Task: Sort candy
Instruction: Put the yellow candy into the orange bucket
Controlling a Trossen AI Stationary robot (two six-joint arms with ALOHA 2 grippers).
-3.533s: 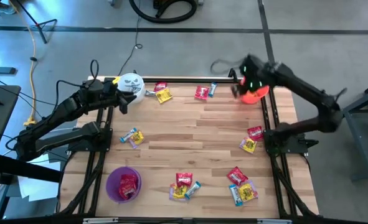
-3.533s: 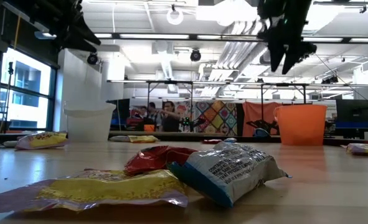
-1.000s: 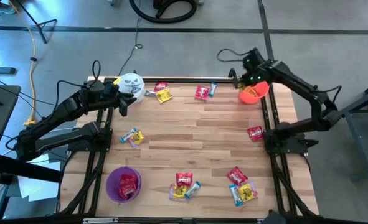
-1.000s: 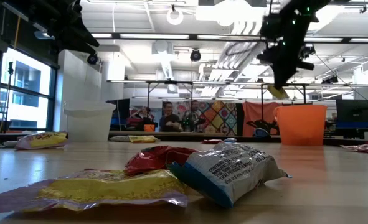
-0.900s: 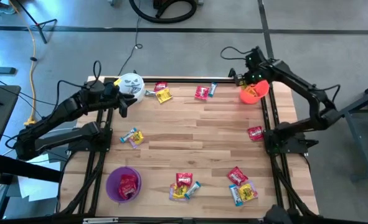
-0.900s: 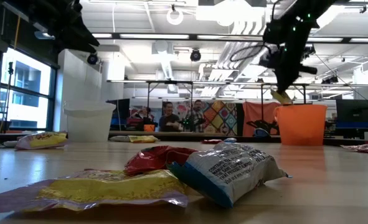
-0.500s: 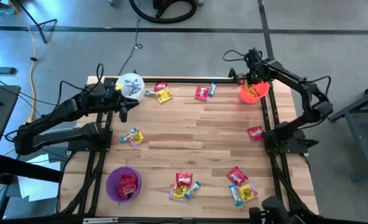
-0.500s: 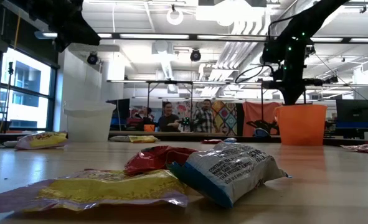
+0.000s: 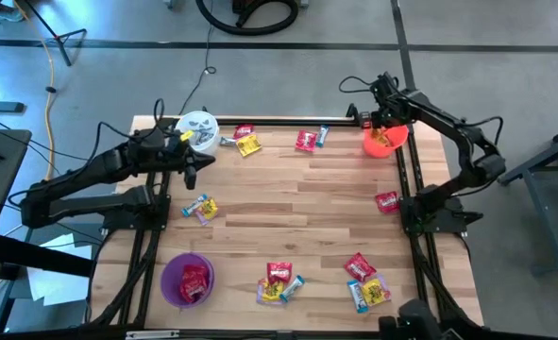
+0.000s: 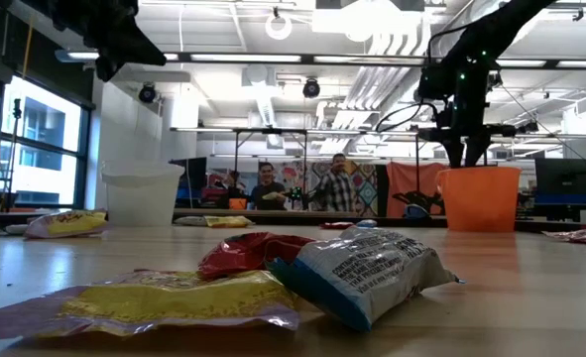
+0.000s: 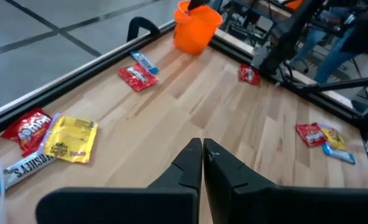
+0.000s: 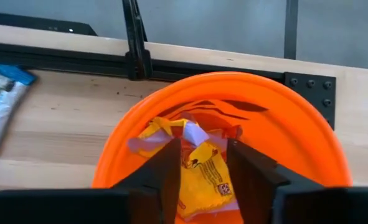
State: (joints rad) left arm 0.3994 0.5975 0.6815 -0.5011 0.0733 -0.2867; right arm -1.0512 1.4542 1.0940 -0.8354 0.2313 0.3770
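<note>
The right pincer [image 12: 199, 171] now hangs directly over the orange bucket [image 9: 385, 142] at the desk's [image 9: 297, 217] far right corner, its fingers parted with a yellow candy [image 12: 199, 168] lying between them inside the bucket, on top of other wrappers; a second ago the same yellow piece dangled from a closed grip just short of the rim, and whether the fingers touch it now cannot be told. The left pincer [image 11: 202, 149] hovers beside the white bucket [image 9: 197, 127] at the far left corner, its fingers pressed together on nothing, where a second ago they stood apart; the arm has shifted slightly toward the desk's middle. The rest of the candy lies as before: a red and a yellow piece [image 9: 246, 139] just right of the white bucket, a red and a blue one [image 9: 312, 139] left of the orange bucket, a blue-and-yellow pair [image 9: 201, 208] below the white bucket, one red piece [image 9: 386, 201] below the orange bucket, clusters along the near edge [image 9: 280, 280], and red candy inside the purple bucket [image 9: 187, 280].
</note>
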